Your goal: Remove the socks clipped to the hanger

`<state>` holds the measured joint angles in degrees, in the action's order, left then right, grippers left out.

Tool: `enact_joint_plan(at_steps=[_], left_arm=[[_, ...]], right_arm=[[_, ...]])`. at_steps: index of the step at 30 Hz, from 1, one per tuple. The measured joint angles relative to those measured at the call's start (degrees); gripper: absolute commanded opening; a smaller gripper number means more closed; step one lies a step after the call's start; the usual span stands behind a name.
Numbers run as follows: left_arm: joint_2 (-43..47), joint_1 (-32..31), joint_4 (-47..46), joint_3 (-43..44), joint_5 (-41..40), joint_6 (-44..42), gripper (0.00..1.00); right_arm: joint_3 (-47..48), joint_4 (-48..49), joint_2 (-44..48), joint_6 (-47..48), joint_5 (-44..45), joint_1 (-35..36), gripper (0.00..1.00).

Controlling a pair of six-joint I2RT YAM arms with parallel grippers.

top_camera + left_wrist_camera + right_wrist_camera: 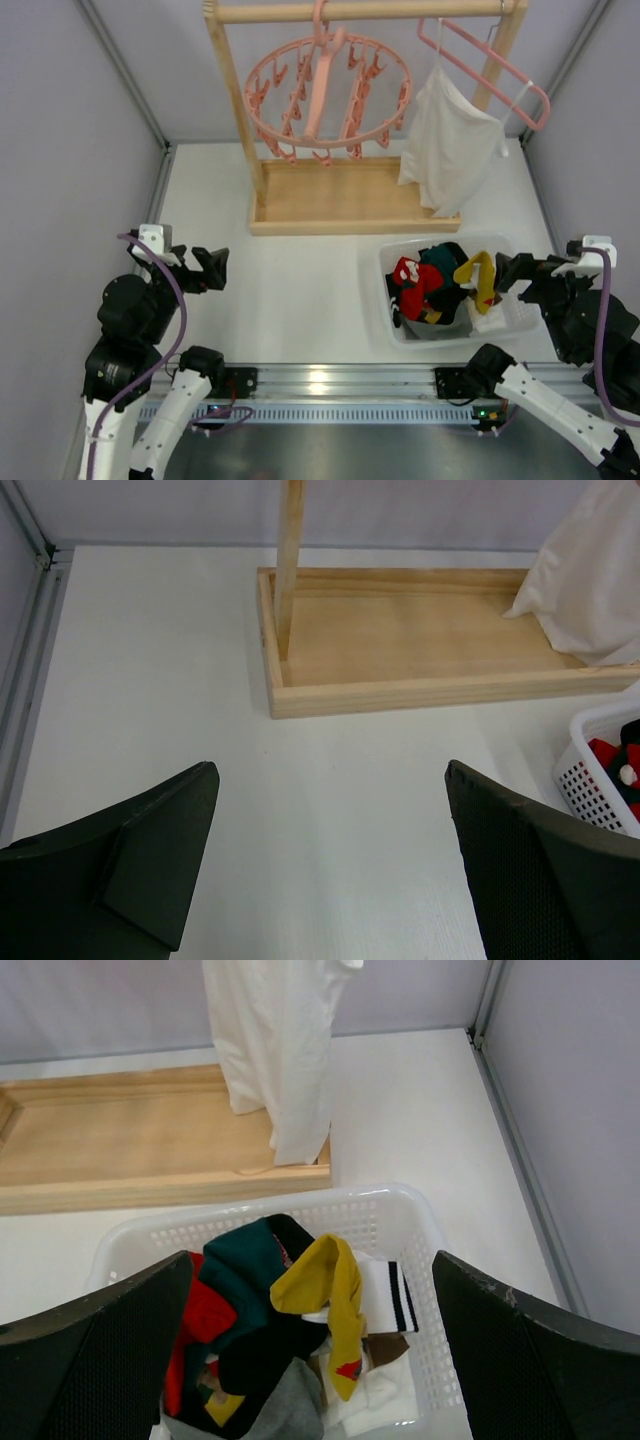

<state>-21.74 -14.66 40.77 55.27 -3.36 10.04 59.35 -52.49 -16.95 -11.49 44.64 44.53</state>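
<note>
The round pink hanger (pixel 328 95) hangs from the wooden rail at the top, its clips dangling with no socks on them. The socks (pixel 440 282), red, dark teal and mustard yellow among others, lie heaped in a white basket (pixel 400 335) at the right. In the right wrist view the mustard sock (pixel 335 1305) lies on top of the pile. My right gripper (pixel 312 1345) is open and empty high up by the basket's right side. My left gripper (pixel 214 268) is open and empty over the bare table at the left; it also shows in the left wrist view (pixel 330 865).
A wooden rack with a tray base (pixel 340 200) stands at the back. A white cloth (pixel 448 145) hangs from a plain pink hanger (pixel 490 62) at the right. Grey walls close in on both sides.
</note>
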Motion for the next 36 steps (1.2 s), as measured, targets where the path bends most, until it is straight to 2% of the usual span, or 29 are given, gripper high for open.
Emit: enact_joint_plan(at_steps=[11, 36], left_arm=[[0.00, 0.00, 3.02, 0.35, 0.13, -1.03, 0.98], [1.38, 0.00, 3.21, 0.94, 1.38, -0.96, 0.98]], right_arm=[[0.02, -1.77, 0.66, 0.52, 0.11, 0.00, 0.99], [0.02, -1.84, -0.48, 0.94, -0.11, 0.00, 1.00]])
